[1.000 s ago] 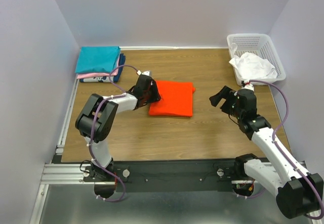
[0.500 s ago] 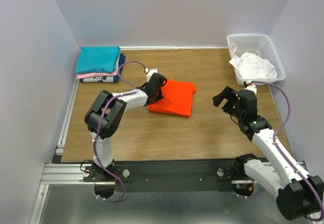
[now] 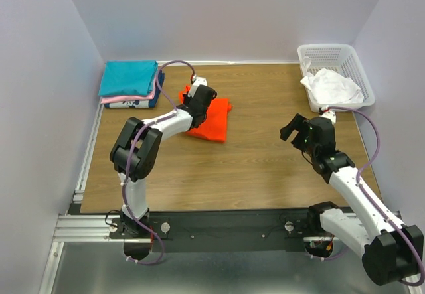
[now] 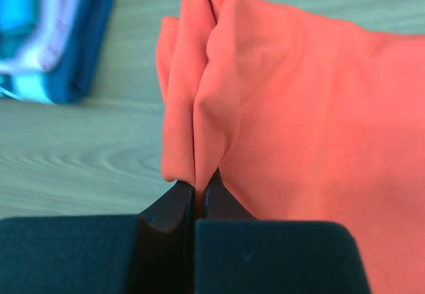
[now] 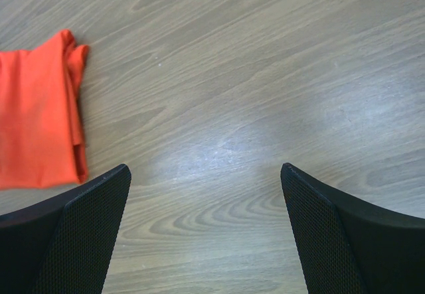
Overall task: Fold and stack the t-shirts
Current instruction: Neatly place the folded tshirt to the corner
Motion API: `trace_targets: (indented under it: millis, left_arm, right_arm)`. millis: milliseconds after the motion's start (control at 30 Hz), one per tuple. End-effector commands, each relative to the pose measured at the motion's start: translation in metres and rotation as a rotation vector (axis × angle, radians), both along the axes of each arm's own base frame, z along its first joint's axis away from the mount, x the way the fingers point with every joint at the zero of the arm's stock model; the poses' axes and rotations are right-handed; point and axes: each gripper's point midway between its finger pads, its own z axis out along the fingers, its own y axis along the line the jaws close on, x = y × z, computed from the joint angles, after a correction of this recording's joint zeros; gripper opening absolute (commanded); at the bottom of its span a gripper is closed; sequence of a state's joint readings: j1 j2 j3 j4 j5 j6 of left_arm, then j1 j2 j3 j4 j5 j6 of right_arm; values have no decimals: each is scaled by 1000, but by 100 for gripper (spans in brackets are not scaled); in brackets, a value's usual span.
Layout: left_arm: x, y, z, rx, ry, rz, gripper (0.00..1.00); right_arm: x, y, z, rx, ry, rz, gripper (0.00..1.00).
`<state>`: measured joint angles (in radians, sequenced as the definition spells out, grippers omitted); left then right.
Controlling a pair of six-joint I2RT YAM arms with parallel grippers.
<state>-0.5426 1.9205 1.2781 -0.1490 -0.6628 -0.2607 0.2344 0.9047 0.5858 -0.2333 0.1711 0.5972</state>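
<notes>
Nearest us, the right hand (image 3: 294, 127) hovers over the surface (image 3: 252, 168), fingers spread wide, holding nothing. The left hand (image 4: 199, 191) is clenched on a bunched edge of the orange-red shirt (image 3: 214, 118), which it has dragged left, closer to the folded stack (image 3: 129, 81) in the far-left corner. Far right, a white shirt (image 3: 332, 87) spills from the basket (image 3: 335, 56).

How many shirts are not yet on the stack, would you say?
2: the orange shirt in the left pincer, mid-table, and a white shirt in the basket; others may hide beneath it.
</notes>
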Motion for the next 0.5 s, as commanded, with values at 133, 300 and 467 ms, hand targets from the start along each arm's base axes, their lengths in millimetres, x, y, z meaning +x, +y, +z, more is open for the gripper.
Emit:
trace_targets:
  millis: [133, 300, 467]
  left_arm:
    - [44, 59, 75, 358, -150, -9, 0]
    - [70, 94, 114, 393, -235, 3, 0]
    - [88, 119, 133, 491, -259, -18, 0]
  right_arm:
    - [-2, -19, -15, -97, 45, -63, 100]
    - [-1, -23, -18, -115, 58, -73, 100]
    - [0, -27, -21, -138, 68, -88, 100]
